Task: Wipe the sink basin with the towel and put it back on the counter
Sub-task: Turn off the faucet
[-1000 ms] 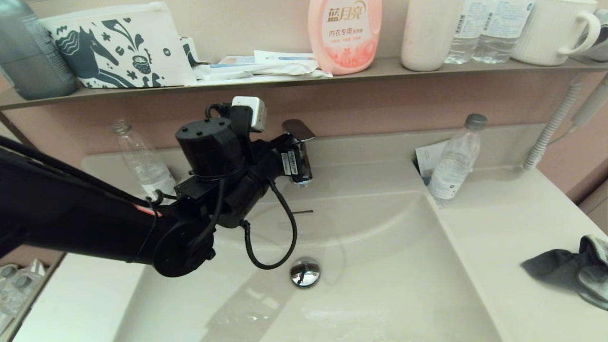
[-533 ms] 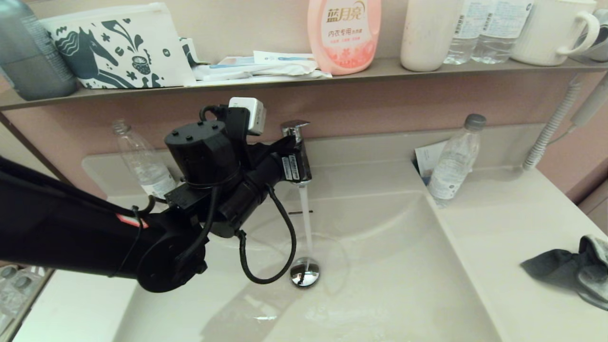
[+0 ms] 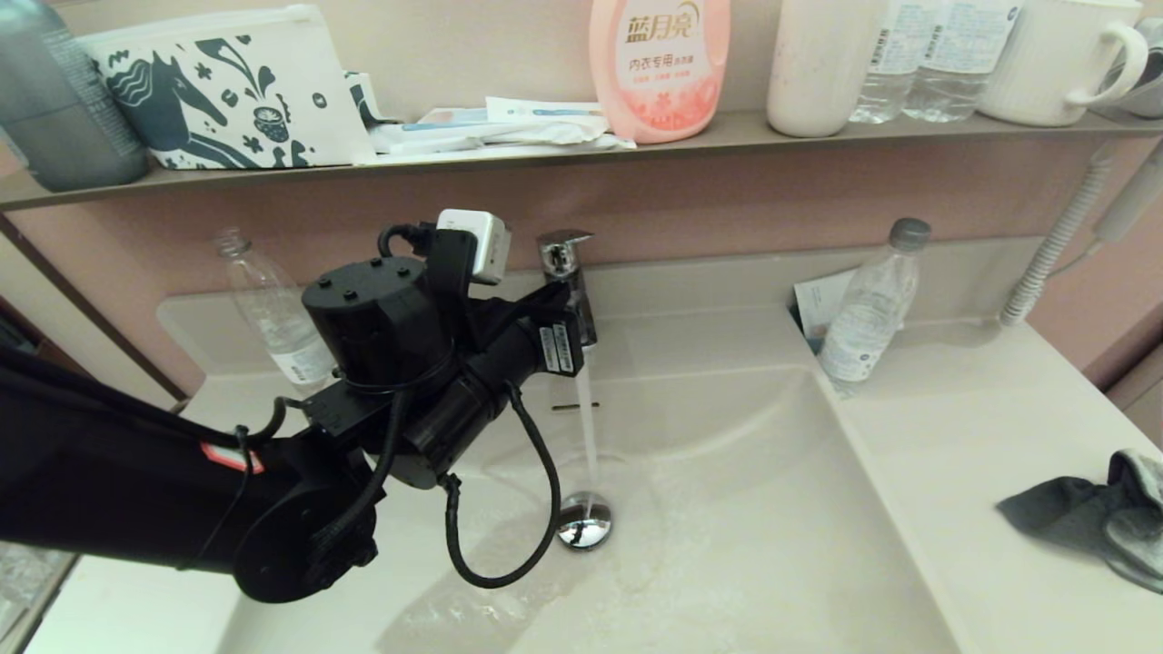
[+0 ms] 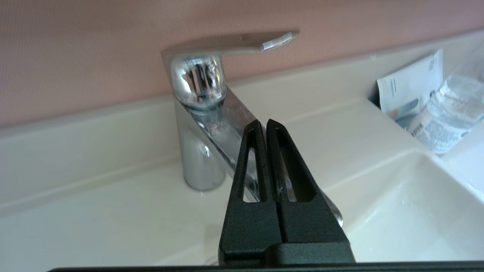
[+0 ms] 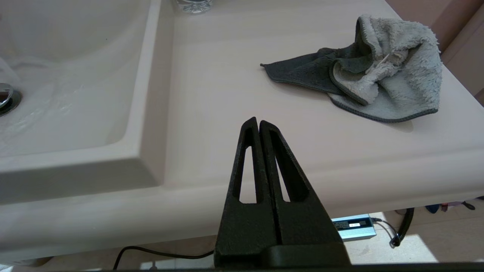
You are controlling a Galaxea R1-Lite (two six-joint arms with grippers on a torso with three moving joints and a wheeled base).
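Water runs from the chrome faucet (image 3: 565, 259) onto the round drain plug (image 3: 583, 520) of the off-white sink basin (image 3: 754, 509). My left gripper (image 4: 263, 122) is shut on nothing, its tips just in front of the faucet spout (image 4: 211, 113), below the raised handle (image 4: 230, 41). The towel (image 3: 1086, 516), dark grey with a pale fluffy face (image 5: 378, 75), lies crumpled on the counter (image 3: 963, 427) at the far right. My right gripper (image 5: 258, 121) is shut and empty over the counter's front edge (image 5: 227, 75), short of the towel and to its left.
A clear plastic bottle (image 3: 868, 309) and a paper card (image 3: 818, 304) stand at the basin's back right corner. Another bottle (image 3: 273, 309) stands at the back left. The wall shelf above holds a horse-print pouch (image 3: 227, 91), a pink detergent bottle (image 3: 659, 64) and a mug (image 3: 1058, 54).
The faucet handle has been turned and lifted, and water now flows into the basin. My left arm has since drawn back from the handle. The towel has not moved.
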